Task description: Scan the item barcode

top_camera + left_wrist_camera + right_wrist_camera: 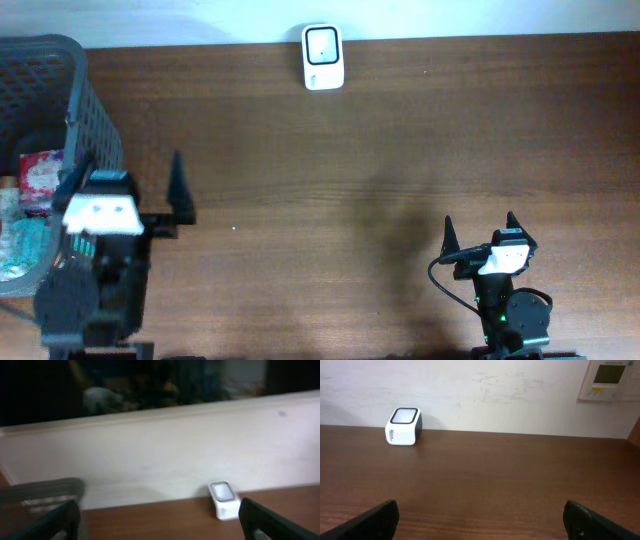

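Observation:
The white barcode scanner stands at the table's far edge against the wall, its window facing up; it also shows in the left wrist view and the right wrist view. A pink patterned box lies among other packets in the dark mesh basket at the far left. My left gripper is open beside and partly over the basket's right wall, with nothing between its fingers. My right gripper is open and empty near the front right, over bare wood.
The basket's grey rim shows just left of my left fingers. A white wall runs behind the table's far edge, with a control panel mounted on it at the right. Brown tabletop lies between the two arms.

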{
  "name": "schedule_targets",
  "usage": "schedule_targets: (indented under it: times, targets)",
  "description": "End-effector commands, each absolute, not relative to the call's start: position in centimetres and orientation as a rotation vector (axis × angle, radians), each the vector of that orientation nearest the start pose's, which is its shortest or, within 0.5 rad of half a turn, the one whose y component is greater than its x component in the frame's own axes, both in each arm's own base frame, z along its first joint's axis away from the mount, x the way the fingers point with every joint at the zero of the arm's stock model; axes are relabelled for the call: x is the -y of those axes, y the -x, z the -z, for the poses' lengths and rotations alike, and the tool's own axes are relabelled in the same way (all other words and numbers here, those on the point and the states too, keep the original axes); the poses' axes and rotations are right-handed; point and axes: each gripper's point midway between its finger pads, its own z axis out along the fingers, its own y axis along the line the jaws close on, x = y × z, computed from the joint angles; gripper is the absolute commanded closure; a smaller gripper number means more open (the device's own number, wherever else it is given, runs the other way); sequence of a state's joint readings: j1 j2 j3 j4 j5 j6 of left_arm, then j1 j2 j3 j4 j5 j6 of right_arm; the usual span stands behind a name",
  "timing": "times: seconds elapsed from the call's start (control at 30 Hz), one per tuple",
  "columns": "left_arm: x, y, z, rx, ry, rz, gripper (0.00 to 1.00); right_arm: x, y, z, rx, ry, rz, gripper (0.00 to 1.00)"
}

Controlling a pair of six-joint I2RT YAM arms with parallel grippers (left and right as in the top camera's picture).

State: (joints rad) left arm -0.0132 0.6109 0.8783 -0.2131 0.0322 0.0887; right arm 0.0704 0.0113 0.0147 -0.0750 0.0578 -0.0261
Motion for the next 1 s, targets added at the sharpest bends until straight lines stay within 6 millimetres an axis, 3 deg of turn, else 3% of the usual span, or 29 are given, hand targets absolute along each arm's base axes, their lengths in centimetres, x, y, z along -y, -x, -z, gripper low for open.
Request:
schedule_targets:
  times: [0.0, 0.07, 0.13, 0.17, 0.23, 0.33, 0.4, 0.43, 0.5, 0.57, 0.67, 0.83, 0.9, 0.97]
  targets:
    - [3.2, -28.1, -40.6, -1.504, -0.238, 0.034, 0.01, -0.6, -24.6, -15.6, -1.649, 0.029, 0.014, 0.01]
    - [2.5, -28.3, -43.3, -1.467, -0.178, 0.031, 0.01, -0.6, -24.6, -15.6, -1.649, 0.029, 0.014, 0.01]
    - [0.8, -30.0, -45.2, -1.623, -0.103, -0.041, 0.01, -0.6, -24.6, -15.6, -1.649, 0.029, 0.014, 0.01]
    - [0.7, -31.5, -44.6, -1.775, -0.107, -0.041, 0.01, -0.6, -24.6, -15.6, -1.649, 0.029, 0.014, 0.01]
    - [3.4, -33.4, -43.5, -1.964, -0.224, 0.121, 0.01, -0.6, -24.6, -15.6, -1.649, 0.029, 0.014, 0.01]
    - [3.5, -37.1, -43.9, -1.938, -0.221, 0.123, 0.01, -0.6, -24.6, -15.6, -1.649, 0.029, 0.014, 0.02]
    - [1.4, -38.7, -45.4, -1.882, -0.059, 0.059, 0.01, -0.6, -24.6, -15.6, -1.649, 0.029, 0.014, 0.01]
    - [-0.1, -39.3, -47.2, -1.844, 0.014, 0.017, 0.01, -0.6, -24.6, -15.6, -1.649, 0.029, 0.014, 0.01]
    - [-1.5, -38.6, -49.3, -1.877, 0.038, 0.059, 0.01, -0.6, -24.6, -15.6, -1.649, 0.029, 0.014, 0.01]
    - [-3.6, -38.0, -49.6, -1.958, 0.063, 0.028, 0.01, -0.6, -24.6, -15.6, -1.649, 0.029, 0.014, 0.01]
    - [-9.7, -39.4, -48.5, -1.979, 0.219, -0.175, 0.01, -0.6, -24.6, -15.6, -1.649, 0.029, 0.014, 0.01]
    - [-19.0, -40.4, -43.7, -2.068, 0.456, -0.28, 0.01, -0.6, -24.6, -15.6, -1.649, 0.029, 0.014, 0.01]
    - [-20.6, -40.5, -42.4, -2.092, 0.496, -0.293, 0.01, -0.6, -24.6, -15.6, -1.649, 0.029, 0.014, 0.02]
    - [-22.7, -40.5, -38.4, -2.206, 0.569, -0.297, 0.01, -0.6, -24.6, -15.6, -1.649, 0.029, 0.014, 0.01]
